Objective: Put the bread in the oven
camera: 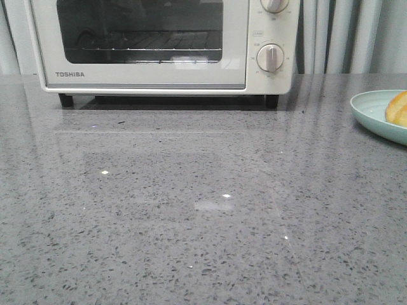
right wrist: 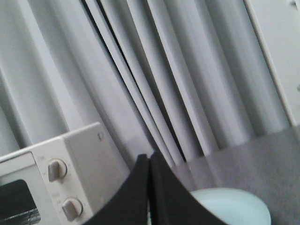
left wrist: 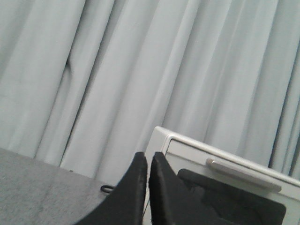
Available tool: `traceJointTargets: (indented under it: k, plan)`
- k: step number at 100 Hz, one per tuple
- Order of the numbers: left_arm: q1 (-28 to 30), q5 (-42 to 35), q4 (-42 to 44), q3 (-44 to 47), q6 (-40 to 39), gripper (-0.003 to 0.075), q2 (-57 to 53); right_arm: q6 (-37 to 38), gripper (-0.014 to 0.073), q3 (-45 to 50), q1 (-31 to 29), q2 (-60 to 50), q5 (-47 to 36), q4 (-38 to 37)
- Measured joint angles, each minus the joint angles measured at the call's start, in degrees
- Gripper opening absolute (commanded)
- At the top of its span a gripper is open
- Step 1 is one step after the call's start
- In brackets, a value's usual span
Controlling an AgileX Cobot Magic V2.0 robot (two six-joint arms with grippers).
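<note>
— Bread (camera: 398,108)?
— Lying on pale green plate (camera: 375,113), far right of grey counter (camera: 191,216), well apart from oven (camera: 159,44).
— Writing?
— TOSHIBA on oven's closed door, lower left.
— Claws?
— Left gripper (left wrist: 148,161) pressed nearly shut, holding nothing. Right gripper (right wrist: 148,161) closed tip to tip, empty too.

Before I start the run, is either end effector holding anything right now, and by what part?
Nothing is held. Left end effector and right end effector are both shut and empty; the bread lies on its plate.
</note>
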Motion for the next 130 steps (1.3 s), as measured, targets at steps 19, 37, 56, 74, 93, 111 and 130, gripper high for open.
traceJointTargets:
  k: [19, 37, 56, 74, 93, 111, 130]
  plan:
    - [-3.6, 2.7, 3.6, -5.3, -0.3, -0.0021, 1.3, 2.4, -0.0075, -8.4, 0.0, 0.0, 22.1, 0.0]
    - [-7.6, 2.9, 7.2, -10.3, -0.4, -0.0022, 6.9, 0.5, -0.0075, -18.3, 0.0, 1.3, 30.7, 0.0]
    - [-10.5, 3.1, 8.4, -18.1, -0.4, -0.0022, 15.7, -1.3, -0.0075, -28.2, 0.4, 10.5, 40.2, 0.0]
    - [-11.7, 3.1, 11.9, -26.6, -0.5, -0.0022, 26.9, -8.9, -0.0075, -37.7, 4.2, 21.3, 44.6, 1.6]
    - [-14.1, 3.2, 13.4, -34.7, -0.5, -0.0022, 39.3, -10.0, -0.0075, -45.6, 9.9, 32.6, 48.3, 2.2]
    - [-16.6, 3.4, 13.6, -41.7, -0.5, -0.0022, 50.6, -10.0, -0.0075, -51.4, 13.1, 41.0, 52.6, 2.2]
    - [-17.8, 3.7, 13.7, -47.3, -0.5, -0.0021, 60.4, -11.0, -0.0075, -56.0, 13.6, 45.6, 55.6, 2.2]
